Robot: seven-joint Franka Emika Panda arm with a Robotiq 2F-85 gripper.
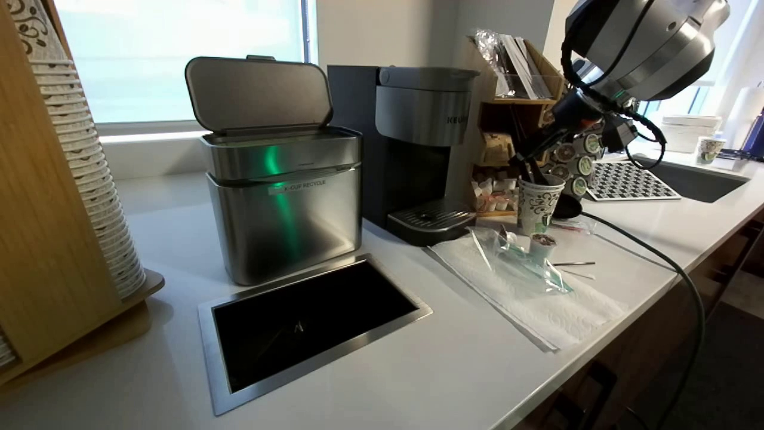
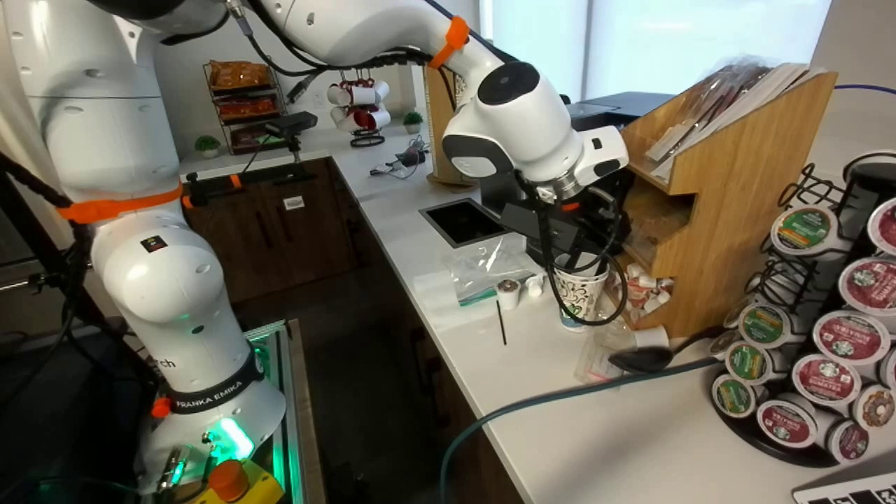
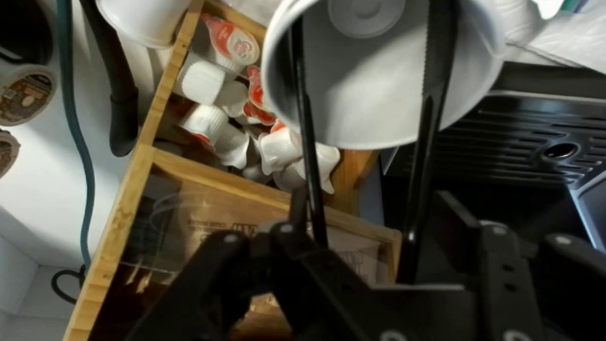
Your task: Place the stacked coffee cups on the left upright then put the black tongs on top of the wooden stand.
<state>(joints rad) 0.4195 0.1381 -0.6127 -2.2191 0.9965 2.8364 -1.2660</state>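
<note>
The hand (image 3: pixel 374 202) is angled down over the worktop (image 2: pixel 616 441), its fingers spread with the arms of the black tongs (image 3: pixel 438 71) lying between them; whether these are pinched cannot be told. The tongs are dipped into the stacked coffee cups (image 1: pixel 539 206), by which they are presumably propped for a grasp from above. The cups are stood upright, so the first step seems done; how many are nested is unclear. The wooden stand (image 2: pixel 749 203) is just beside them, which should keep the carry short, though its sloping top is filled with packets (image 2: pixel 735 122). A straight lift is called for, lest the cups be toppled. Farther out, a paper towel (image 1: pixel 567 316) is laid, probably against drips.
</note>
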